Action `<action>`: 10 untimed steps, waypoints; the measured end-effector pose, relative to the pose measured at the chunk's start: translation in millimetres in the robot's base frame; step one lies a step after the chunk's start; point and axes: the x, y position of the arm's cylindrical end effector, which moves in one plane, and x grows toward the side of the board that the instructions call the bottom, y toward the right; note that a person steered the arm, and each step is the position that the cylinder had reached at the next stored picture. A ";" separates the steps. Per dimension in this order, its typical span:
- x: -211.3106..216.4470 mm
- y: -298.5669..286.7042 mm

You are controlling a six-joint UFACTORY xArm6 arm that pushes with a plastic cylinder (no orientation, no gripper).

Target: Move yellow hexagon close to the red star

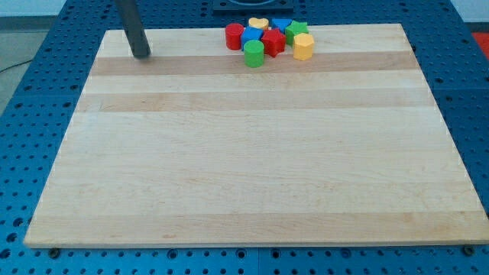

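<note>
Wooden and pale, the board [252,153] fills most of the camera view and lies on a blue perforated table [30,114] that shows around its edges. All the blocks are packed into one tight cluster at the view's top, just right of centre, and several overlap, so some shapes are hard to read. The yellow hexagon [304,46] sits at the cluster's right edge, its faceted side fairly clear. The red star [273,42] lies just to its left, near the middle of the group; whether the two touch I cannot tell, since a green block [297,30] crowds in behind them and its shape is partly hidden. A red cylinder [234,36] stands at the cluster's left end, a blue block [250,37] of unclear shape is wedged beside it, and a green cylinder [254,53] sits at the front, nearest the view's bottom. Behind these, a yellow heart [258,24] and another blue block [282,24] lie at the board's top edge, both partly covered by the blocks in front. My tip [141,56] rests on the board at the view's upper left, well apart from the cluster; the rod is cut off by the top edge of the view. The arm has no jaws, only the plain rod.
</note>
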 end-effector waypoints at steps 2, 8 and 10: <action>65.4 205.9; -32.5 280.5; -32.5 343.3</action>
